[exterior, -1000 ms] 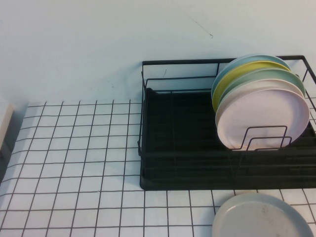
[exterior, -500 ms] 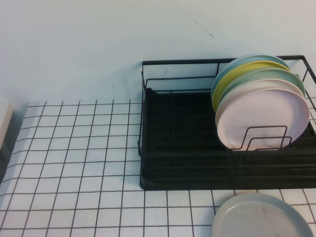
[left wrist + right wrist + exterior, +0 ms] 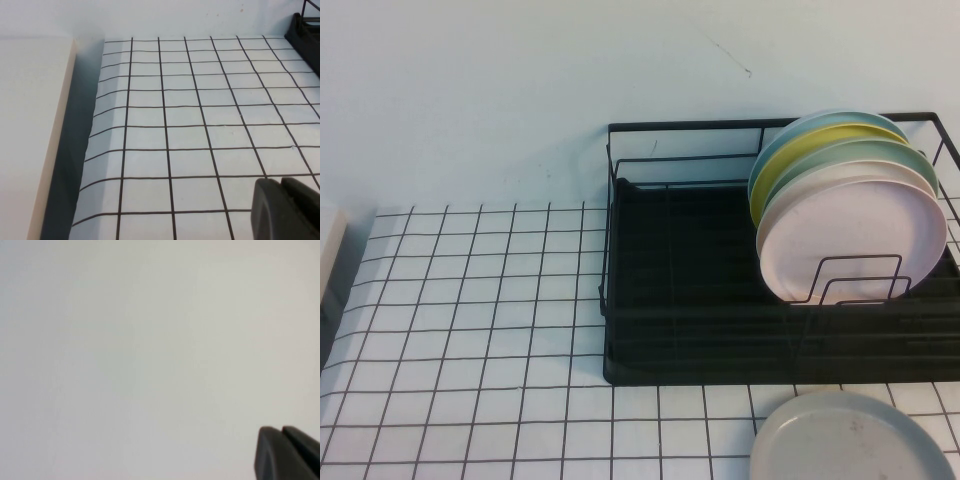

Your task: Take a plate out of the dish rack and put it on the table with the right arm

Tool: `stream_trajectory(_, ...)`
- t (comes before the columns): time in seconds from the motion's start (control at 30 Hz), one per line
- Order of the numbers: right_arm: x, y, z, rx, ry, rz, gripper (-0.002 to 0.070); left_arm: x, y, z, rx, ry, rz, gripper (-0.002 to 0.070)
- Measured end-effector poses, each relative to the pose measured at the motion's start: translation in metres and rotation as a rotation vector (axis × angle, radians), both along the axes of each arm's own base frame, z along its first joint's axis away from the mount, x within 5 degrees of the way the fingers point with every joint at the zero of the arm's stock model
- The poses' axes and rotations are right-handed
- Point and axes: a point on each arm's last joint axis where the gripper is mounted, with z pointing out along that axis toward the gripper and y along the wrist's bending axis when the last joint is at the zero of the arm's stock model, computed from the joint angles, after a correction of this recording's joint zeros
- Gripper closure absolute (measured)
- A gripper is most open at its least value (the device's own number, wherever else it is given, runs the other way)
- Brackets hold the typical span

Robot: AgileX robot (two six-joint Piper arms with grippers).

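at the right end of the dish rack you have the pink plate standing on edge, frontmost of a stack and leaning behind two upright wire loops. behind it, packed close, stand a mint-green plate, a yellow plate and a pale blue plate. the rest of the rack's black ribbed base to the left is bare. the rack sits on the desk, a white surface with a thin black grid, against a pale wall. just in front of the rack, at the near right edge, a grey speckled plate lies flat on the desk, apart from the rack.

your right pincer shows only as two dark fingertips pressed together, holding nothing, with a blank pale surface before it; it is out of the high view. your left pincer hangs low over the gridded desk, well left of the rack, its tips also together and empty. a pale block lies along the desk's left edge.
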Motion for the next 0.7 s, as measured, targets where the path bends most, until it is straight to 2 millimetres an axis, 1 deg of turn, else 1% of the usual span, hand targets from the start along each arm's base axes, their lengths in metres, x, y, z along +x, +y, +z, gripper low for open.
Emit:
stream_trajectory(0.07,-0.003,-0.001,0.004,0.015,-0.050,-0.001,0.0678,0.000,0.000,0.000,0.000,0.000,0.000,0.0678)
stream_trajectory(0.17,-0.002,-0.003,0.002,0.041,-0.031,-0.003,0.0678,0.000,0.000,0.000,0.000,0.000,0.000,0.0678)
stream_trajectory(0.23,0.001,-0.003,-0.001,0.050,0.012,-0.002,0.0678,0.000,0.000,0.000,0.000,0.000,0.000,0.0678)
stream_trajectory(0.33,0.006,-0.002,-0.001,0.030,0.162,-0.008,0.0678,0.000,0.000,0.000,0.004,0.000,-0.001,0.0678)
stream_trajectory(0.43,0.004,-0.001,0.013,-0.044,0.303,-0.033,0.0678,0.000,0.000,0.000,0.004,0.000,-0.001,0.0678)
stream_trajectory(0.47,0.001,0.000,0.022,-0.069,0.335,-0.039,0.0678,0.000,0.000,0.000,0.004,0.000,-0.001,0.0678)
stream_trajectory(0.57,-0.001,0.001,0.037,-0.109,0.468,-0.037,0.0678,0.000,0.000,0.000,0.004,0.000,-0.001,0.0678)
stream_trajectory(0.7,0.009,0.002,0.055,-0.128,0.656,-0.020,0.0678,0.000,0.000,0.000,0.004,0.000,-0.001,0.0678)
